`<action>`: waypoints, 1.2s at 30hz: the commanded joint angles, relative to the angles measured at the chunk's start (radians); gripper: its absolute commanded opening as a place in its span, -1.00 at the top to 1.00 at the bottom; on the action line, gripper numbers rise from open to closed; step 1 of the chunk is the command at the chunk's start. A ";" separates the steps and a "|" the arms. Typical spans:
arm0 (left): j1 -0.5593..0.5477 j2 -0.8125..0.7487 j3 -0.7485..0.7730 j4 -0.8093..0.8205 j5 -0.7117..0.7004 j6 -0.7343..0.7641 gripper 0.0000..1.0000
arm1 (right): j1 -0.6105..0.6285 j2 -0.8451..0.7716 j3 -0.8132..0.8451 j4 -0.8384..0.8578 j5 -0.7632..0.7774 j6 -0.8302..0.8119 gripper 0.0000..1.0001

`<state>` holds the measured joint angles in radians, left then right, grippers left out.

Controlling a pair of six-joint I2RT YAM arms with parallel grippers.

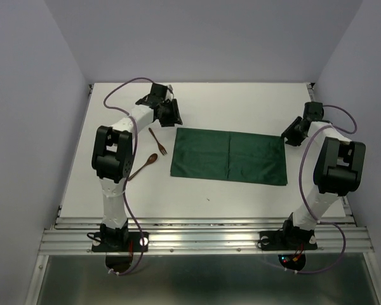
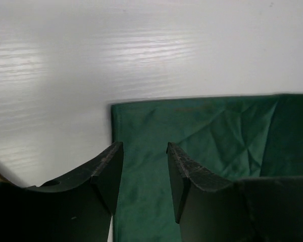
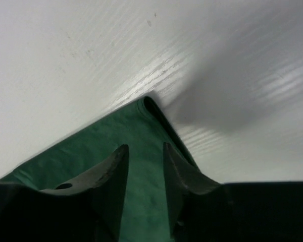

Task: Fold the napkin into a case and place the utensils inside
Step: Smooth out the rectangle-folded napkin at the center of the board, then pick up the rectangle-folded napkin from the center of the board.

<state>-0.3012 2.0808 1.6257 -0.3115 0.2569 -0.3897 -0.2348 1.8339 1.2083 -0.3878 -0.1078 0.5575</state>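
Top external view: the napkin point(image 1: 228, 155) lies flat as a folded rectangle, with the fork point(image 1: 157, 141) and spoon point(image 1: 145, 166) just left of it, unused. The left gripper point(image 1: 172, 118) and right gripper point(image 1: 291, 136) hover at the napkin's far corners, jaws spread and empty, likely poised for another fold.

Cloth: one napkin point(image 1: 228, 156). Utensils: two, one spoon point(image 1: 144, 166) and one fork point(image 1: 157, 141). Table point(image 1: 241, 197): one. Arms: two, left arm point(image 1: 114, 165) and right arm point(image 1: 333, 171). Claws: two, left claw point(image 2: 145, 146) and right claw point(image 3: 145, 146).
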 commanded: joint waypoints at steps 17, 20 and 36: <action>-0.334 0.284 0.528 -0.037 0.165 -0.080 0.03 | -0.006 -0.262 -0.285 -0.082 0.149 -0.042 -0.36; -0.343 0.344 0.569 -0.031 0.168 -0.115 0.03 | -0.006 -0.257 -0.296 -0.071 0.151 -0.041 -0.36; -0.343 0.437 0.582 0.011 0.176 -0.156 0.04 | -0.006 -0.237 -0.331 -0.045 0.142 -0.062 -0.20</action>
<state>-0.6422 2.5237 2.1685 -0.3180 0.4126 -0.5484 -0.2348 1.5974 0.9039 -0.4564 0.0303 0.5114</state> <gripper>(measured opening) 0.480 0.615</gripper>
